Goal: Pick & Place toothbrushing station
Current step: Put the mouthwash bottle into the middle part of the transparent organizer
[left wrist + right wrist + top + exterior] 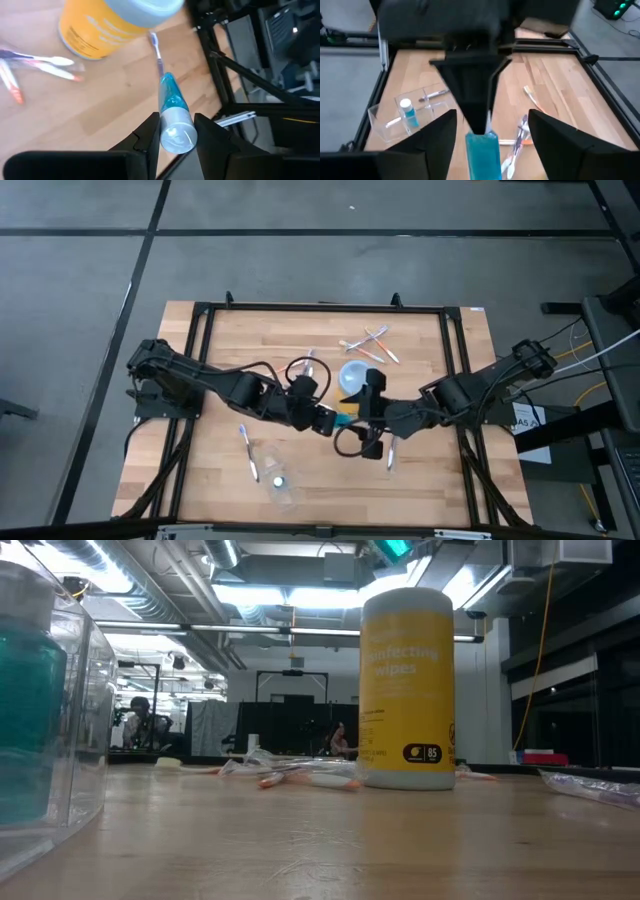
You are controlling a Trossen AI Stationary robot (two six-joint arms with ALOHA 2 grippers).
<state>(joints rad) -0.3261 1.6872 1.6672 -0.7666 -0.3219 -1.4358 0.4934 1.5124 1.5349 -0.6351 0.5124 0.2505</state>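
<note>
1. Teal tube [172,112] sits clamped between the left gripper [176,131] jaws, silver cap end toward the wrist; the jaws are clenched on it.
2. Both grippers meet over the middle of the worktop [420,340], just near of the yellow cup [353,376] with its pale-blue top.
3. Right gripper [487,127] has its jaws spread wide on either side of the tube's blue tail, touching nothing; the left gripper's dark body hangs just beyond it.
4. A loose bunch of toothbrushes [368,342] lies beyond the cup, toward the far right of the worktop.
5. One toothbrush [248,450] lies alone at the near left.
6. Beside it, a clear plastic box [277,476] rests at the near edge, with a second teal tube [409,112] inside.
7. Another brush [391,452] lies near the right arm, partly under it.
8. From table height the cup reads as a tub labelled wipes, with brushes scattered at its foot.
9. A person [137,722] sits far back in the room.
</note>
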